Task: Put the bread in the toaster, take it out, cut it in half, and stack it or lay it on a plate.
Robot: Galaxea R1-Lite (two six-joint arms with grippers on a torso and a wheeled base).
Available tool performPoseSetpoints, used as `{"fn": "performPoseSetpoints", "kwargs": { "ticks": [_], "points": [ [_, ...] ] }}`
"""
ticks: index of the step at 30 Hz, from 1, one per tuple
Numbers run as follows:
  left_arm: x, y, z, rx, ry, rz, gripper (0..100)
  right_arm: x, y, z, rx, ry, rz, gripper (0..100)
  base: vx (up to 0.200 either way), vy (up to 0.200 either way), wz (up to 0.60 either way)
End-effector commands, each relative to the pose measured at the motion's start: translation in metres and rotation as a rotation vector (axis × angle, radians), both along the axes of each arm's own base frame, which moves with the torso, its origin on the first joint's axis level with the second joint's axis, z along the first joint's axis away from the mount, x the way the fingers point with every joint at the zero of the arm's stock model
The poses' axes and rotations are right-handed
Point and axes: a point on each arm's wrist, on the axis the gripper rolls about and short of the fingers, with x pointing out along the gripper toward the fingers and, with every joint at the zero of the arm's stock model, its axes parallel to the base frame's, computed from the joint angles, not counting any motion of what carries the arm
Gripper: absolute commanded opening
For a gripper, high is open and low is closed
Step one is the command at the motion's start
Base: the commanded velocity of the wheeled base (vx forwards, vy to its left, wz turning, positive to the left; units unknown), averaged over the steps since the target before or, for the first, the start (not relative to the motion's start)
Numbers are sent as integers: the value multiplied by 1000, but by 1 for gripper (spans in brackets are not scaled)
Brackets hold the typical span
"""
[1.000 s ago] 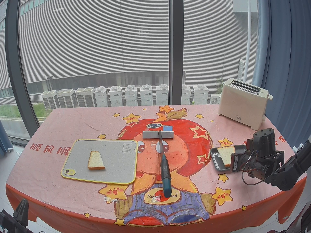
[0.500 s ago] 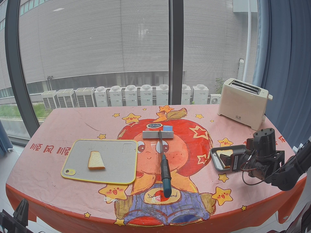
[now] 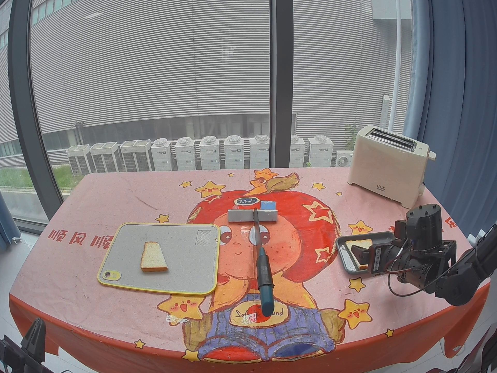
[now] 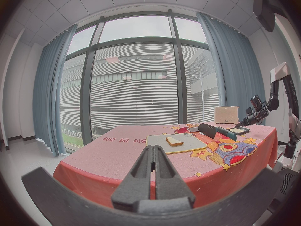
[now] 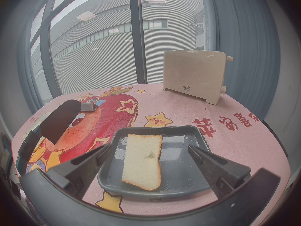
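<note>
Right claw (image 5: 149,148) wide apart near bread (image 5: 142,167); toaster (image 5: 194,74) bears print.

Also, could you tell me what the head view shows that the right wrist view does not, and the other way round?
Head view: a small piece of bread lying on the grey, yellow-rimmed cutting board. Right wrist view: the right gripper from behind, jaws open on either side of the dark grey tray, and the whole white bread slice lying flat in it. Both: the cream toaster, the tray, part of that slice, the teal-handled knife and the pink cartoon tablecloth.
</note>
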Motion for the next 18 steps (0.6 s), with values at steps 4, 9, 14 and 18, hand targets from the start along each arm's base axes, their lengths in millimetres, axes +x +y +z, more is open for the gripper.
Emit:
{"fn": "performPoseSetpoints", "kwargs": {
  "ticks": [4,9,14,18],
  "points": [
    [0,0,-5,0,1,-1,0,-1,0,4,3,-11,3,100,0,0,0],
    [0,0,-5,0,1,-1,0,-3,-1,5,7,-18,3,100,0,0,0],
    [0,0,-5,0,1,-1,0,-4,-1,8,8,-26,2,100,0,0,0],
    [0,0,-5,0,1,1,0,-7,-5,10,-25,-37,19,100,0,0,0]
  ]
}}
